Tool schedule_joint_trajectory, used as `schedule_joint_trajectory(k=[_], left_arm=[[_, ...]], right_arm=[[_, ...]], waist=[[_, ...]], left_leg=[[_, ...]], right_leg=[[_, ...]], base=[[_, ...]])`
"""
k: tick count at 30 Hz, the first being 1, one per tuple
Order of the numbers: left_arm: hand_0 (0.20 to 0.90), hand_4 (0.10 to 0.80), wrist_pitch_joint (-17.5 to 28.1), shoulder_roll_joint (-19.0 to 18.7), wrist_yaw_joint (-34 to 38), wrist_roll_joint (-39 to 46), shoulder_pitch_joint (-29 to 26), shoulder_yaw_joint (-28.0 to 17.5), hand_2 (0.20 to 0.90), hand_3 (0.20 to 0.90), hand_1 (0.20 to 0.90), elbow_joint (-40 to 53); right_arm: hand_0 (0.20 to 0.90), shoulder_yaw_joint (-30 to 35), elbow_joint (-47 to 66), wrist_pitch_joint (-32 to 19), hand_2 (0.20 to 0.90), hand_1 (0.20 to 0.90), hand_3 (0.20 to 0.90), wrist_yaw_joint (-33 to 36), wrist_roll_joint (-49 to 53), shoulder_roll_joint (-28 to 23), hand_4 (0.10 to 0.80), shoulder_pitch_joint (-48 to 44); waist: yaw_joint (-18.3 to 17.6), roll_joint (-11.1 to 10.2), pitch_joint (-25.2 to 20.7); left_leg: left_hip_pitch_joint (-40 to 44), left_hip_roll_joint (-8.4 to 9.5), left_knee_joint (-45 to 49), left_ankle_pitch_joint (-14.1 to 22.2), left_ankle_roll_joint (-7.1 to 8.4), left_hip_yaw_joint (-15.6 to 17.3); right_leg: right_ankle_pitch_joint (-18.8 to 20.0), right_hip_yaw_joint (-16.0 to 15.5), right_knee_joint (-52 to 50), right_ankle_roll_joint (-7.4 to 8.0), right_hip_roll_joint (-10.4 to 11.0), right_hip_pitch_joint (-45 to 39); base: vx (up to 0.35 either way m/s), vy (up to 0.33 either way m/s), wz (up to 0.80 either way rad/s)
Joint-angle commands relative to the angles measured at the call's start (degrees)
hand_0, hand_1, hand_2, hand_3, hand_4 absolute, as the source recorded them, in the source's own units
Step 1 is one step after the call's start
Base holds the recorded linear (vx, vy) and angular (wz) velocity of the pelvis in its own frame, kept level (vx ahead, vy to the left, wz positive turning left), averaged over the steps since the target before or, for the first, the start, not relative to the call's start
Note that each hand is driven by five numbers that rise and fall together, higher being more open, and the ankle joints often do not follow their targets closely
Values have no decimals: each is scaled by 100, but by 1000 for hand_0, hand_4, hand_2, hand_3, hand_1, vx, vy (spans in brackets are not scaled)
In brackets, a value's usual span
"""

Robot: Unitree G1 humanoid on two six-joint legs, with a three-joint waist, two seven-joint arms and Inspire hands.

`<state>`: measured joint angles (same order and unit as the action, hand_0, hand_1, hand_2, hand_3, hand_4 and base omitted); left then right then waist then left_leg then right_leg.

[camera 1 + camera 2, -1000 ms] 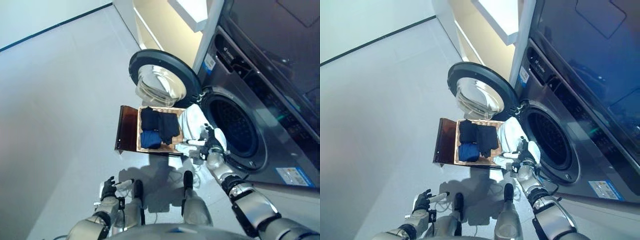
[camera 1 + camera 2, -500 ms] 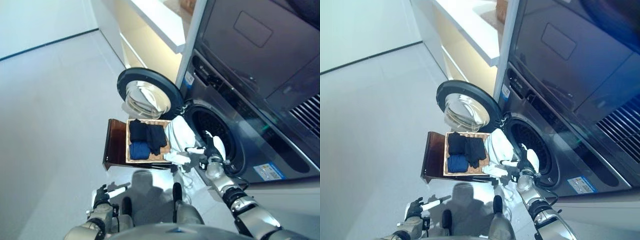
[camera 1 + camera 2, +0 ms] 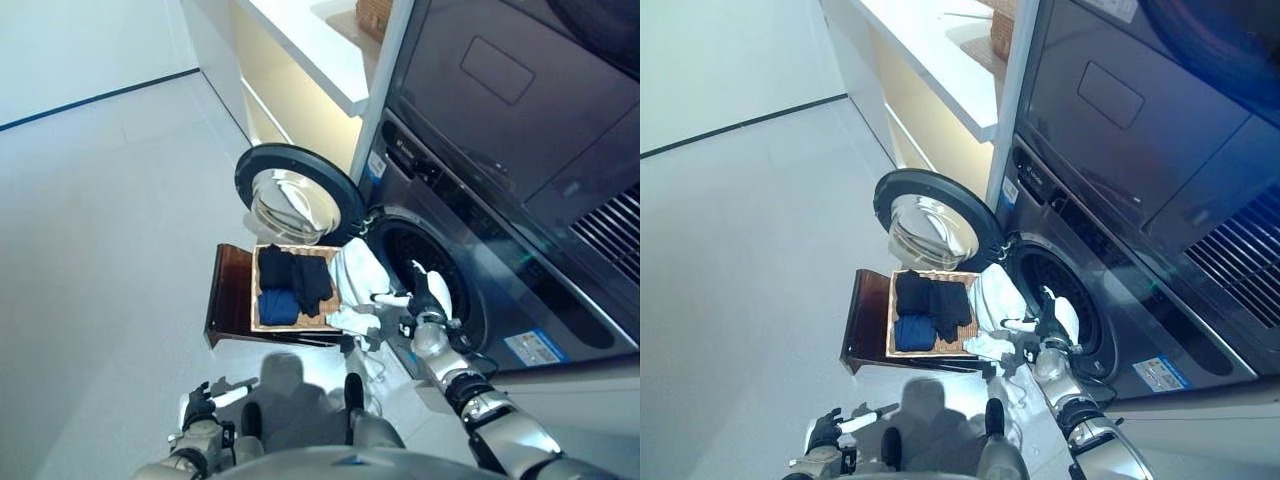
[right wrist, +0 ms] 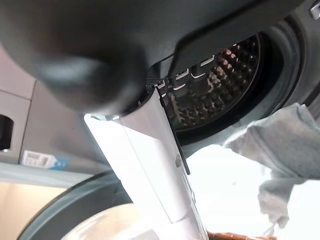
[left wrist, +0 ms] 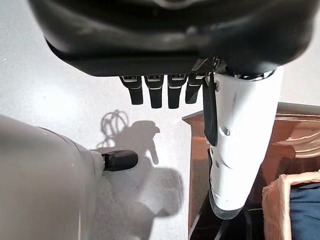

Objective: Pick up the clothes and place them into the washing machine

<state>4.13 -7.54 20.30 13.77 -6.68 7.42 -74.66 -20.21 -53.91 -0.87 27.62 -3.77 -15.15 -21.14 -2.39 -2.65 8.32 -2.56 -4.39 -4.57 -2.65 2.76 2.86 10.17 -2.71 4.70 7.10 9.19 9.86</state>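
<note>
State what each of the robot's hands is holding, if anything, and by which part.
The right hand holds nothing, just before the washing machine drum. The left hand holds nothing; its fingers hang straight above the floor.

Home laundry corner: front-loading washing machine (image 3: 470, 290) with its round door (image 3: 296, 195) swung open, just ahead of the right hand (image 3: 425, 312). A second appliance (image 3: 520, 110) sits stacked above. White counter (image 3: 315, 45), pale tiled floor (image 3: 110, 230), wicker basket of folded clothes (image 3: 290, 290) on a wooden stand (image 3: 228, 295) beside that hand.
</note>
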Motion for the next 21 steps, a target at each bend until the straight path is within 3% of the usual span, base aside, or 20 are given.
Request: schedule_joint_trajectory(k=[1,21], left_arm=[[900,800,223,-183,69,220,-486,32,900,900,900,-103],[900,800,460,-150,16,864,-674,135,900,900,900,45]], right_arm=[[900,-21,-242,-203,900,900,900,157,-11,-202,800,-1243],[900,-301,-1136,-79,900,900,900,-56,229,-320,800,-2154]], waist=[[125,130,394],[385,455,899]], left_leg=[[14,-222,-43,236,284,-388],[-646,-45,-43,-61,346,-755]], right_leg=[[-542,-128,-660,367,529,58],[-480,-387,-677,324,660,363]], base=[[5,-41,12],[-8,-16,13]])
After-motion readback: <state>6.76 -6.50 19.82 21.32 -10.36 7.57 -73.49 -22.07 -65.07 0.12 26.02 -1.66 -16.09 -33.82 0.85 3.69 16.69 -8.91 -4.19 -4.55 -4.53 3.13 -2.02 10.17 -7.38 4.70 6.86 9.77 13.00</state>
